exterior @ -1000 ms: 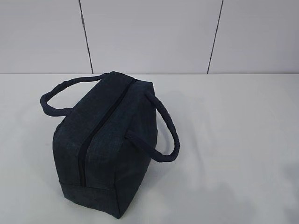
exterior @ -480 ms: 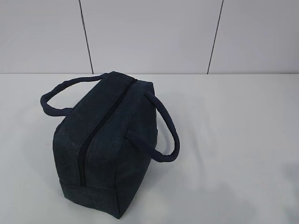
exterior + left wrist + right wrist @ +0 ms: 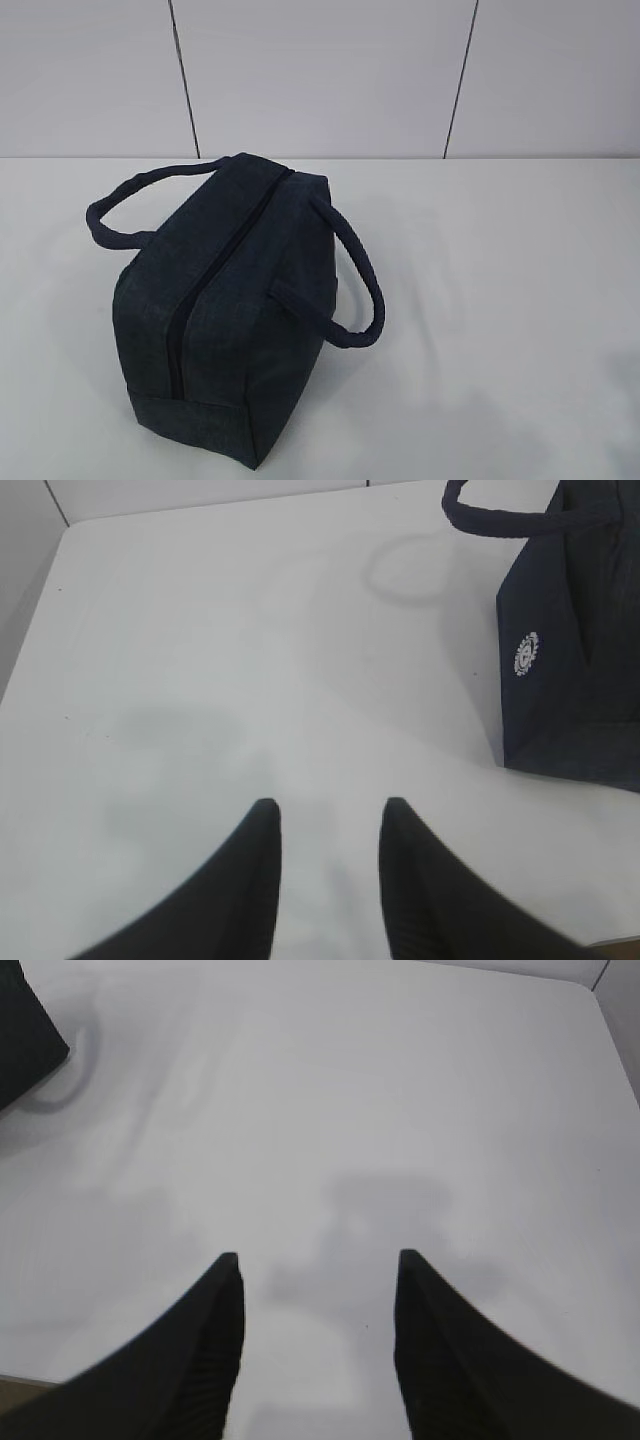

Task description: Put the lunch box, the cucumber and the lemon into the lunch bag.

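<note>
The dark navy lunch bag (image 3: 225, 300) stands on the white table, left of centre in the exterior view, its top zipper shut and its two loop handles hanging out to either side. Its side with a white round logo (image 3: 575, 660) shows at the right edge of the left wrist view, and a corner (image 3: 25, 1045) shows at the top left of the right wrist view. My left gripper (image 3: 327, 810) hangs open over bare table, left of the bag. My right gripper (image 3: 318, 1260) is open over bare table too. The lunch box, the cucumber and the lemon are out of view.
White table (image 3: 500, 300) runs to a grey panelled wall (image 3: 320, 75) at the back. The table's far left corner (image 3: 68, 528) shows in the left wrist view, its right edge (image 3: 610, 1020) in the right wrist view.
</note>
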You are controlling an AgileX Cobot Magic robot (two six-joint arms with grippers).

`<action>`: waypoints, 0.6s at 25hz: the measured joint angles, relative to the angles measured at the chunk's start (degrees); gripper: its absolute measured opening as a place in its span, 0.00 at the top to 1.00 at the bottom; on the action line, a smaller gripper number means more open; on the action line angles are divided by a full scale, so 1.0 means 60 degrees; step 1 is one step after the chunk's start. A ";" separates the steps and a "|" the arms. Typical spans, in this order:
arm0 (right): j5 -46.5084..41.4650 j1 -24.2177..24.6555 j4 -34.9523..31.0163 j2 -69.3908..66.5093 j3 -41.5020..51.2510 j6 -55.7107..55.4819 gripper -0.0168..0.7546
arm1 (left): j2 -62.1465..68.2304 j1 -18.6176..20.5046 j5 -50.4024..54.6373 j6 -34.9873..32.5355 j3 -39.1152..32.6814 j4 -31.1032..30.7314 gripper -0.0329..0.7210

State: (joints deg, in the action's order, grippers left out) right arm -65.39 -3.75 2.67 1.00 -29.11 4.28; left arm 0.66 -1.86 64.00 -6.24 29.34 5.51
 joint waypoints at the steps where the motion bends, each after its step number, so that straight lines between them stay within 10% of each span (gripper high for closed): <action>1: 0.0000 0.0000 0.0000 0.0000 0.0000 0.0000 0.52 | 0.0000 0.0000 0.0000 0.0000 0.0000 0.0000 0.64; 15: 0.0000 0.0000 0.0000 0.0000 0.0000 0.0000 0.52 | 0.0000 0.0000 0.0000 0.0000 0.0000 0.0000 0.64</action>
State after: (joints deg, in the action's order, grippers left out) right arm -65.39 -3.75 2.67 1.00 -29.11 4.28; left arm 0.66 -1.86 64.00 -6.24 29.34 5.51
